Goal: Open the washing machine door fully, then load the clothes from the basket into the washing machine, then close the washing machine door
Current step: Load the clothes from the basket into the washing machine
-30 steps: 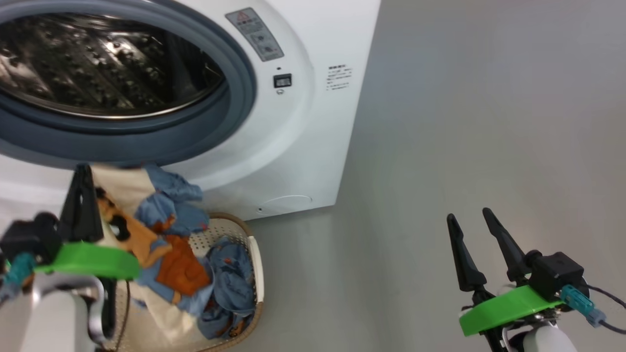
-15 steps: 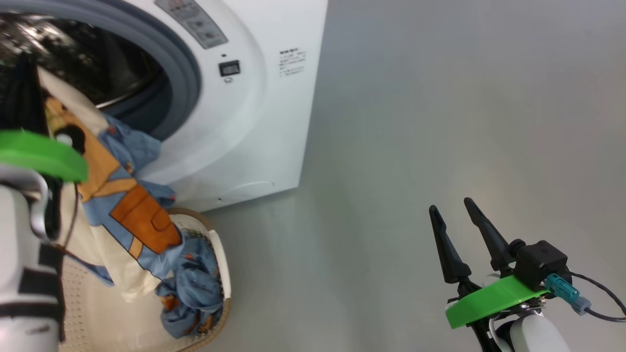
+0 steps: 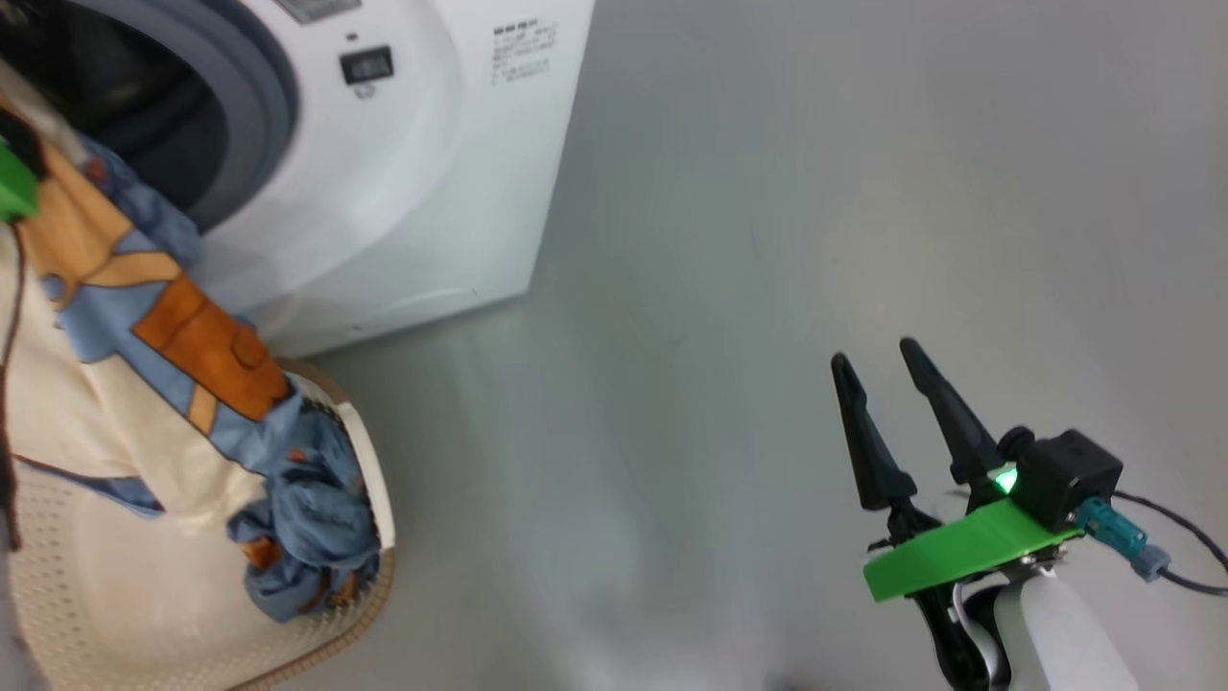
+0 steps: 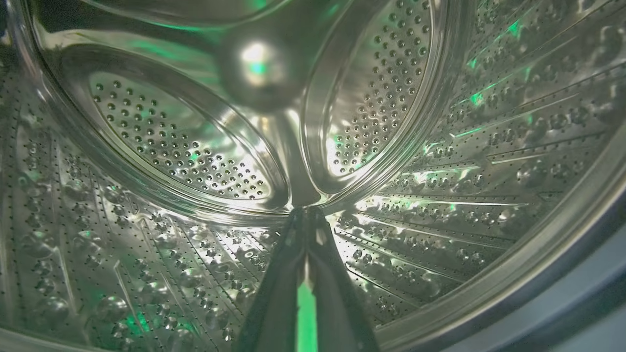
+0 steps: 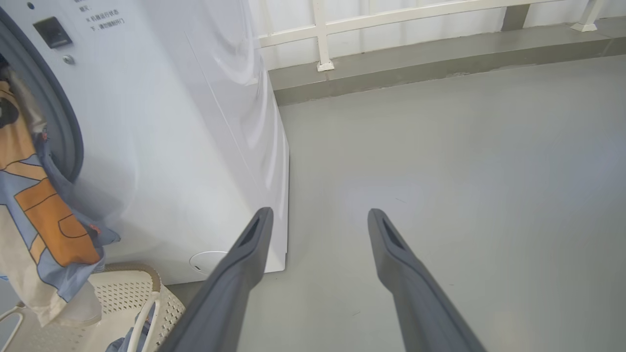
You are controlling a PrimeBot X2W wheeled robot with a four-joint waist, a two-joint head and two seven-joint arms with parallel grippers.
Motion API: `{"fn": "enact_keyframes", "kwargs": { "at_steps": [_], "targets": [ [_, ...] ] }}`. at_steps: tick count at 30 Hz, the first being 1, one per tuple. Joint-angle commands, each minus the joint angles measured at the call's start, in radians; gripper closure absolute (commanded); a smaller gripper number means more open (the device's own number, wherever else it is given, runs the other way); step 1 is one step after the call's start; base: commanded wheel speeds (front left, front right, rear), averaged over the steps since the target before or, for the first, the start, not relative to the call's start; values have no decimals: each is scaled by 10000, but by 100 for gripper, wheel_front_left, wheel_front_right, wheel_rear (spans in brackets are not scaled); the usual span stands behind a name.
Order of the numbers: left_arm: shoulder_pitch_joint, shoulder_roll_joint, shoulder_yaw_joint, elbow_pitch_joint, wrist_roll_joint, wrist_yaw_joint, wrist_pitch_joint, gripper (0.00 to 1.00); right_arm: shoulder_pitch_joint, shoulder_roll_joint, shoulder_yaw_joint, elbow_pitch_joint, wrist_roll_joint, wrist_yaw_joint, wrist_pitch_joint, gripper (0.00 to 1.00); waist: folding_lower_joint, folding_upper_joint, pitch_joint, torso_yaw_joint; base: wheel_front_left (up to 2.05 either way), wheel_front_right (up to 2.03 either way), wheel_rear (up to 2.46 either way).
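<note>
Inside the drum (image 4: 186,146) of the washing machine (image 3: 413,173), the left hand (image 4: 304,215) points at the perforated steel back wall, fingers clenched flat together. Head view: machine at 11 o'clock, grey gasket (image 3: 254,106) ringing its open mouth. Cream garment (image 3: 58,422) with orange and blue print hangs from the left hand at 10 o'clock, draped across the lower lip of the gasket and trailing down into the basket (image 3: 115,595) at 8 o'clock. The pinch point on the cloth does not show in the left wrist view. Blue garment (image 3: 307,518) lies bunched against the basket's right wall, touching the hanging cream one. Basket sits on the floor (image 3: 720,288) just in front of the machine. Right hand (image 3: 873,352) at 4 o'clock, released, fingers spread and holding nothing, over bare grey floor, well apart from basket and machine. Right wrist view: machine's white side at 10 o'clock, basket corner at 7 o'clock, white railing (image 5: 320,34) at 12 o'clock.
</note>
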Motion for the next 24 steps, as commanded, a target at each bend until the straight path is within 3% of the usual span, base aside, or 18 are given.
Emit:
{"fn": "enact_keyframes", "kwargs": {
  "at_steps": [1, 24],
  "targets": [
    [-302, 542, 242, -67, -135, 97, -47, 100, -151, 3, 218, -287, 135, 94, -118, 0, 0, 0, 672, -251, 0, 0, 0],
    [-2552, 1087, -582, 903, 298, 261, -341, 100, -420, 3, 497, -427, 289, 94, -120, 0, 0, 0, 2249, -214, 0, 0, 0]
  ]
}}
